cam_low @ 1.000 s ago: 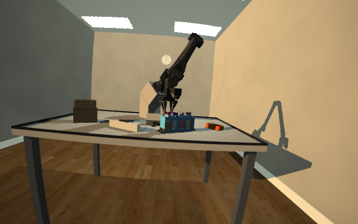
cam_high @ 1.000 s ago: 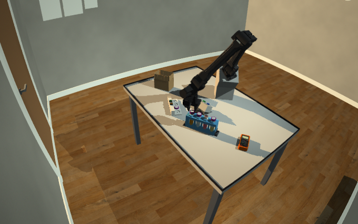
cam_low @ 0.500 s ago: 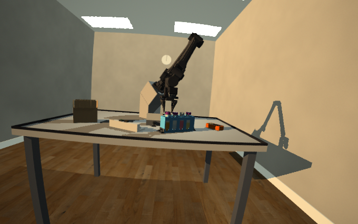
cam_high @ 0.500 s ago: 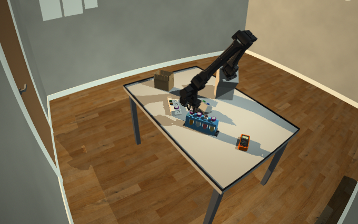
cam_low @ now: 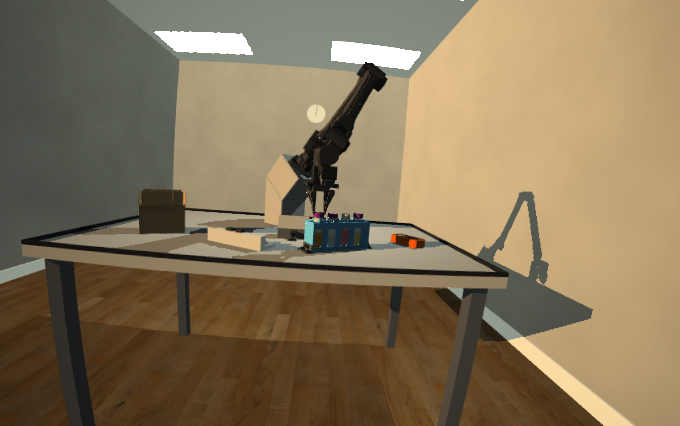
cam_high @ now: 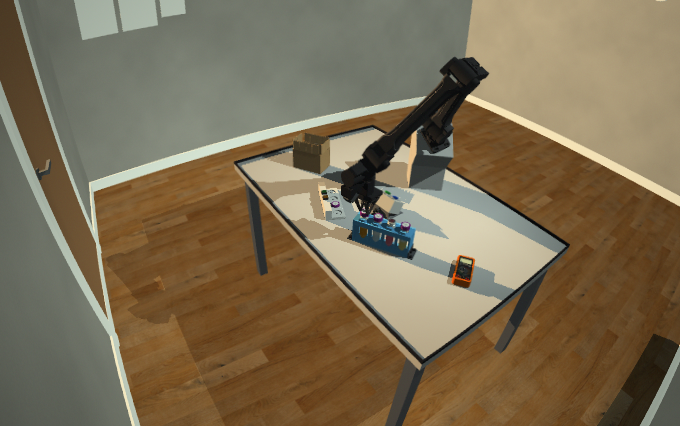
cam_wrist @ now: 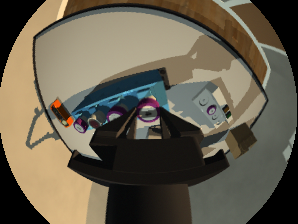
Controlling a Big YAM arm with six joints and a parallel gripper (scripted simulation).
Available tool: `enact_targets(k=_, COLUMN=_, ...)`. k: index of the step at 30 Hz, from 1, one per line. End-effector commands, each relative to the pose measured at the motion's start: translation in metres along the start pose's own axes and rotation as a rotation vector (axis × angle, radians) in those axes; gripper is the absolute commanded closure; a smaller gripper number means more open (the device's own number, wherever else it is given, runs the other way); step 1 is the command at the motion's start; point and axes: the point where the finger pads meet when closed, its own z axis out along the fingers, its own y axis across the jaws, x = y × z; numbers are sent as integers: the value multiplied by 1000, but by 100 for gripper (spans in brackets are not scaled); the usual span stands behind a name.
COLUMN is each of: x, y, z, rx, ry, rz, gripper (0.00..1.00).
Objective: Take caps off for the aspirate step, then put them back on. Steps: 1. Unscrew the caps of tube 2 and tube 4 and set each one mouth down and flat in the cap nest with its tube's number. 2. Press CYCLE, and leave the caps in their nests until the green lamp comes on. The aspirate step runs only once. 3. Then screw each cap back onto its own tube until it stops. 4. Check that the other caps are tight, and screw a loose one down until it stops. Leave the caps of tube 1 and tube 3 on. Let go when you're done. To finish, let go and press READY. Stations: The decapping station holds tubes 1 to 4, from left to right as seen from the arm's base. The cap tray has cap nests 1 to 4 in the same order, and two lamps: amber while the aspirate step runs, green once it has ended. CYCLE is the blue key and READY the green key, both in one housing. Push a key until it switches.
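Gripper point(cam_high: 366, 210) point(cam_low: 320, 211) point(cam_wrist: 148, 110) fingers stand partway open astride tube 4's cap point(cam_high: 364, 214) point(cam_low: 318, 215) point(cam_wrist: 148, 104), atop the decapping station point(cam_high: 383, 243) point(cam_low: 337, 239) point(cam_wrist: 125, 84)'s end; whether they grip, I cannot tell. Unscrewing wants a centred, level pinch, lifting only once threads clear. Cap numbers are unreadable.

1. An open cardboard box point(cam_high: 311, 155) point(cam_low: 161, 214) point(cam_wrist: 240, 142) stands well to the right of the gripper point(cam_high: 368, 211) point(cam_low: 319, 211) point(cam_wrist: 148, 110).
2. An orange multimeter point(cam_high: 463, 271) point(cam_low: 407, 240) point(cam_wrist: 62, 113) lies to its left.
3. A round wall clock point(cam_low: 315, 113) hangs behind and above it.

The pale table point(cam_high: 391, 311) point(cam_low: 150, 248) point(cam_wrist: 150, 45) carries an orange-cased meter point(cam_high: 463, 271) point(cam_low: 407, 240) point(cam_wrist: 62, 113) and an open box point(cam_high: 311, 154) point(cam_low: 161, 214) point(cam_wrist: 241, 141).
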Motion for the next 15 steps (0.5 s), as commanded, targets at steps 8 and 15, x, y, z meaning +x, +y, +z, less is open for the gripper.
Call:
enact_targets(k=8, x=-21, y=-1, z=-35, rx=13, ry=-42, rz=-7, gripper=100)
enact_targets(k=15, x=-21, y=0, z=-53, rx=14, ry=-43, rz=-9, gripper=100)
